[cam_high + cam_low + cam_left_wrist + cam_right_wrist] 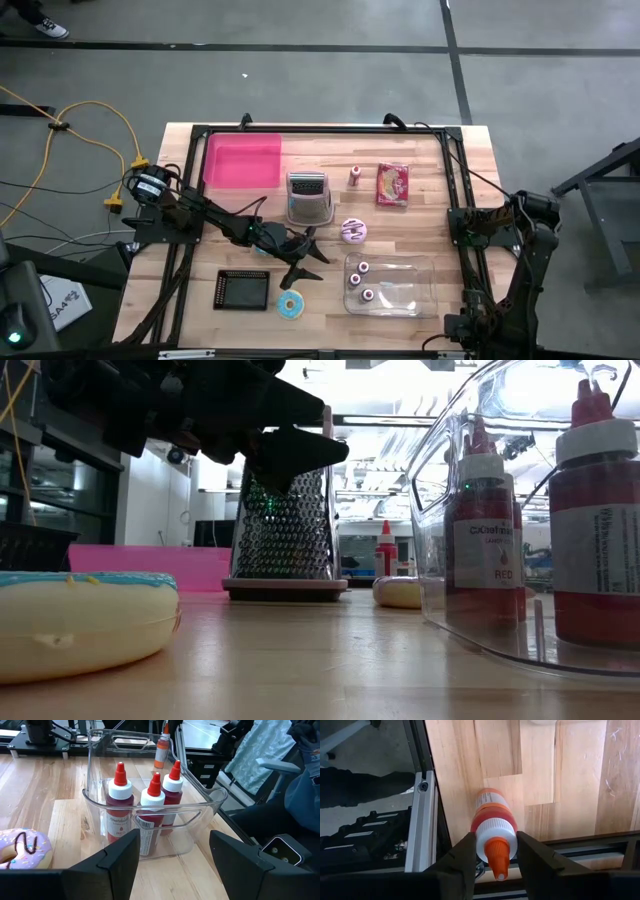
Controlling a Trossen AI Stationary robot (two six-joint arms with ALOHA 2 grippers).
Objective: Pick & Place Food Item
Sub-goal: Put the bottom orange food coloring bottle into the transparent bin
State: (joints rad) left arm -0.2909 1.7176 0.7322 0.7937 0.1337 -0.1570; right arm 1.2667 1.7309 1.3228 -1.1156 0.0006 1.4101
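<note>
Orange-capped sauce bottle (492, 815), lower centre of the right wrist frame, lies between the right gripper (495, 840) jaws, clamp unclear; likely light, slick plastic, grab mid-body; left gripper (302, 258) jaws apart.

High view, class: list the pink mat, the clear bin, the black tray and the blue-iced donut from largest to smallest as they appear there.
1. Clear bin and pink mat: look about alike, so not ranked.
2. Black tray.
3. Blue-iced donut, clearly smallest.
</note>
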